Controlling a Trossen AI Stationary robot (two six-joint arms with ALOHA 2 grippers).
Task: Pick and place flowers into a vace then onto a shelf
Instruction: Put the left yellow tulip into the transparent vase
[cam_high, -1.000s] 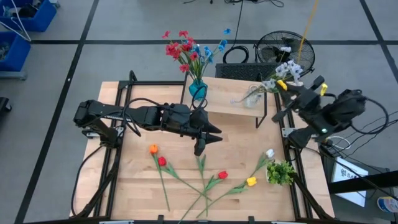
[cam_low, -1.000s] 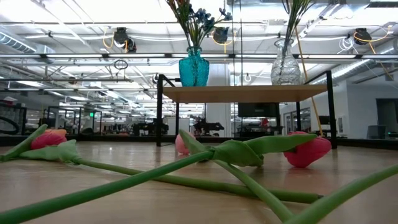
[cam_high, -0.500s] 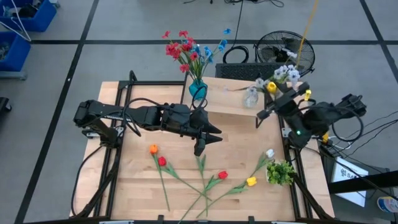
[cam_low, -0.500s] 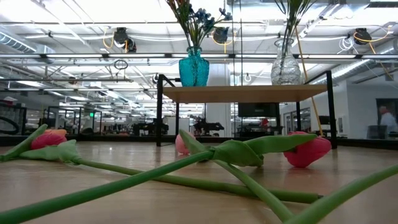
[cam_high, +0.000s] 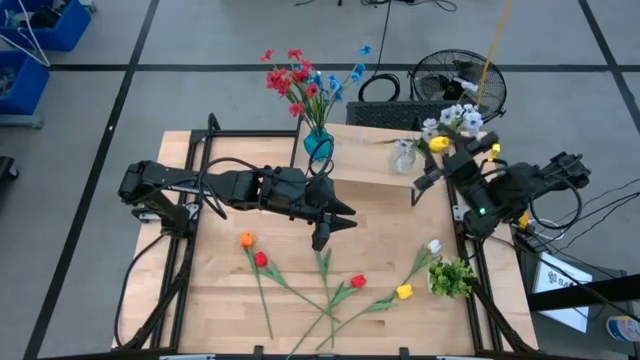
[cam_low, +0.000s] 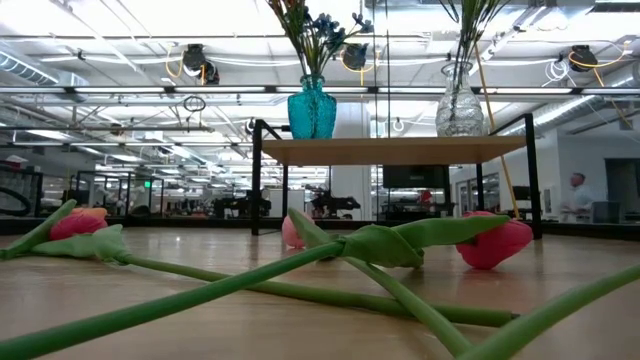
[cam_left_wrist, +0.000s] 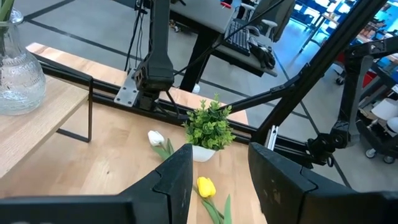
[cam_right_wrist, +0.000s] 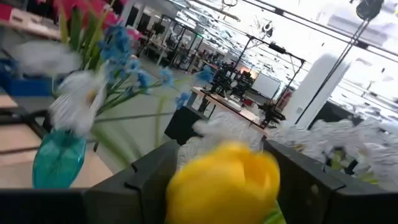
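A clear glass vase (cam_high: 403, 155) with white and yellow flowers (cam_high: 452, 124) stands on the shelf (cam_high: 370, 165), next to a teal vase (cam_high: 318, 145) of red and blue flowers. Both vases also show in the low view, the clear vase (cam_low: 458, 105) and the teal vase (cam_low: 312, 108). My right gripper (cam_high: 432, 170) is open, high up at the clear vase's blossoms. A yellow blossom (cam_right_wrist: 221, 180) stands between its fingers. My left gripper (cam_high: 335, 228) is open and empty over the table's middle. Several loose flowers (cam_high: 357, 282) lie on the table near the front. My right gripper has the yellow blossom (cam_right_wrist: 221, 180) between its open fingers (cam_right_wrist: 155, 177), which come level from the table's right. I cannot tell whether they touch it.
A green leafy clump (cam_high: 452, 277) in a white pot stands at the table's right, with a white flower (cam_high: 433, 246) and a yellow flower (cam_high: 404, 292) lying beside it. A black fan (cam_high: 458, 80) stands on the floor behind the shelf. A person (cam_low: 578, 195) walks far back in the room.
My right gripper has moved toward the table's left and a little toward its near edge, staying at the white and yellow blossoms. The blossoms have shifted with it. The clear vase has stayed on the shelf.
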